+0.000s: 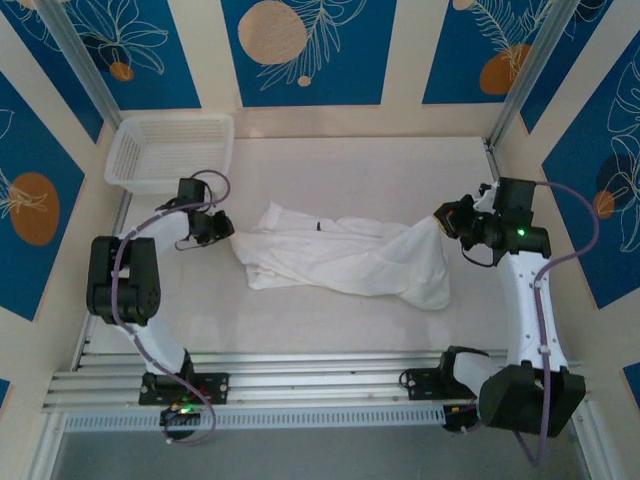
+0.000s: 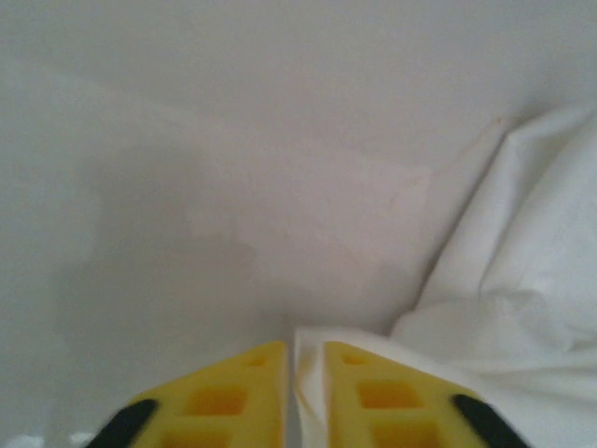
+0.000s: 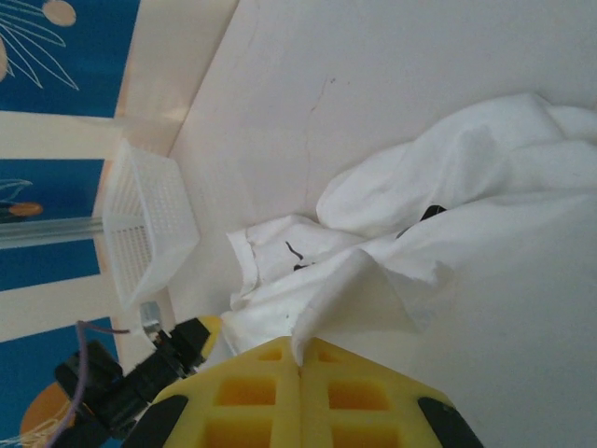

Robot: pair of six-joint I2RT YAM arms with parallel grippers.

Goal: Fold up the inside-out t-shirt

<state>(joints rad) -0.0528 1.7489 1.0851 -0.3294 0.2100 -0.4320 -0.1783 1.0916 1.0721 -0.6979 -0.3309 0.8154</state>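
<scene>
Top external: t-shirt (image 1: pixel 350 260), white and rumpled, lies stretched left to right across the middle of the worktop (image 1: pixel 350 170); left gripper (image 1: pixel 222 228) at its left end, right gripper (image 1: pixel 443 220) at its right end; basket (image 1: pixel 165 184) in the far left corner, apart from the cloth.

Left wrist: left gripper (image 2: pixel 305 350) has its jaws a narrow gap apart with a cloth edge standing in the gap; whether they pinch it cannot be told; t-shirt (image 2: pixel 504 280) bunches to the right.

Right wrist: right gripper (image 3: pixel 300 347) has its jaws together, clamped on a peaked corner of the t-shirt (image 3: pixel 448 187); basket (image 3: pixel 149 224) beyond.
</scene>
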